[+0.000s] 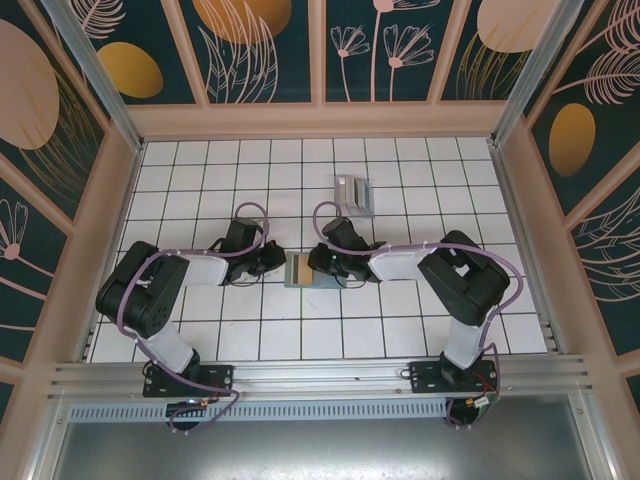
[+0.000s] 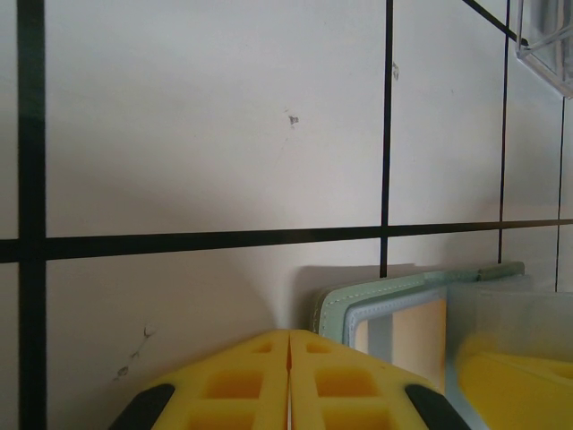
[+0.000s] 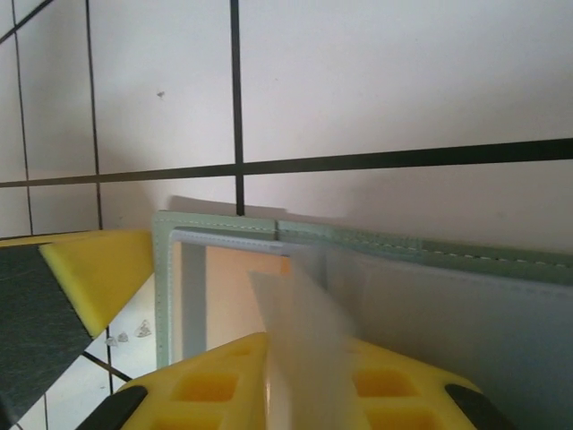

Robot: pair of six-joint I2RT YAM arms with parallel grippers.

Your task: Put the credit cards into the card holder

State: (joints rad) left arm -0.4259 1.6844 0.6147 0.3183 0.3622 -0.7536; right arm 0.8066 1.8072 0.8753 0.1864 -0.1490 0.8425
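The sage-green card holder (image 1: 300,271) lies open on the tiles between my two grippers. A gold-brown card (image 3: 235,296) sits inside its left pocket, behind a clear window. My right gripper (image 3: 288,363) is closing on a thin, pale, translucent leaf (image 3: 300,313) that rises from the holder's fold; it looks like a clear pocket sleeve. My left gripper (image 2: 288,349) is shut with nothing between its fingers, its tip at the holder's (image 2: 358,300) left edge. The other credit cards (image 1: 355,193), grey and silvery, stand in a clear plastic rack further back.
The white tiled floor has patterned walls on three sides. The clear plastic rack's corner (image 2: 546,36) shows at the top right of the left wrist view. The right arm's cable (image 1: 480,250) arcs over its elbow.
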